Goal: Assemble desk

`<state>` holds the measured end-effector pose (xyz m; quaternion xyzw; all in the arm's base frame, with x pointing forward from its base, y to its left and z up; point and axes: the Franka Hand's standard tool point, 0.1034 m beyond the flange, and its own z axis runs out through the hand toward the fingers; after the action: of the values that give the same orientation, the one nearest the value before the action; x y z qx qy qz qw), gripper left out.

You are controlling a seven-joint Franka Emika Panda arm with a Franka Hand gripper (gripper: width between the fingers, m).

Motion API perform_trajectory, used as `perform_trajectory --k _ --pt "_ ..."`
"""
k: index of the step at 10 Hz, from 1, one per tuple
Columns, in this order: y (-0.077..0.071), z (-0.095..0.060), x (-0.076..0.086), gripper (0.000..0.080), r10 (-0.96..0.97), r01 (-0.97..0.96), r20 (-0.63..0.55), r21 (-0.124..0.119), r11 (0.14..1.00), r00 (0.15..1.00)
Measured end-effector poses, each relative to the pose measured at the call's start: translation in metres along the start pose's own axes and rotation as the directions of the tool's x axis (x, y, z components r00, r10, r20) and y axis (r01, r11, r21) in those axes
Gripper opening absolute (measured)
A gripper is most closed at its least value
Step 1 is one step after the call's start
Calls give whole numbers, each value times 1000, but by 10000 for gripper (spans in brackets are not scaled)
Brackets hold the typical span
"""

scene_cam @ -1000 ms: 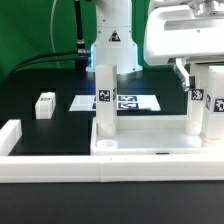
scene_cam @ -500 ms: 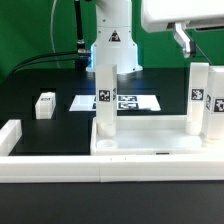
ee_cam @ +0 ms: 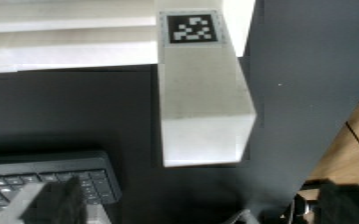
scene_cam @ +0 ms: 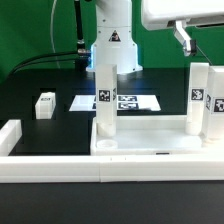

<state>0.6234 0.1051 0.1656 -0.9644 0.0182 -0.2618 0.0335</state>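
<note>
Three legs (scene_cam: 103, 100) upright on tabletop (scene_cam: 150, 146) — fourth leg (scene_cam: 44, 105) loose, well apart.

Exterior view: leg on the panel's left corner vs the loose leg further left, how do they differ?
Pose: the mounted leg stands upright and tall; the loose leg sits low.
Place: the mounted leg is on the tabletop panel; the loose leg rests apart on the black table.
Shared: both are white blocks with a black-and-white tag.
</note>
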Motion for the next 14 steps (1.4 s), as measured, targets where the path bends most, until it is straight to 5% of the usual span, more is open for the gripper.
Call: perform_trajectory --k 2,5,6,8,14 --pt "-4 7 -17 649 52 -53 150 4 999 987" --pt "1 5 -21 649 71 -78 355 6 997 932" --pt "3 6 -19 649 75 -82 379 4 997 922" --pt "6 17 -24 649 103 -95 395 -41 995 913" --pt "2 37 -13 649 34 -14 388 -55 998 921"
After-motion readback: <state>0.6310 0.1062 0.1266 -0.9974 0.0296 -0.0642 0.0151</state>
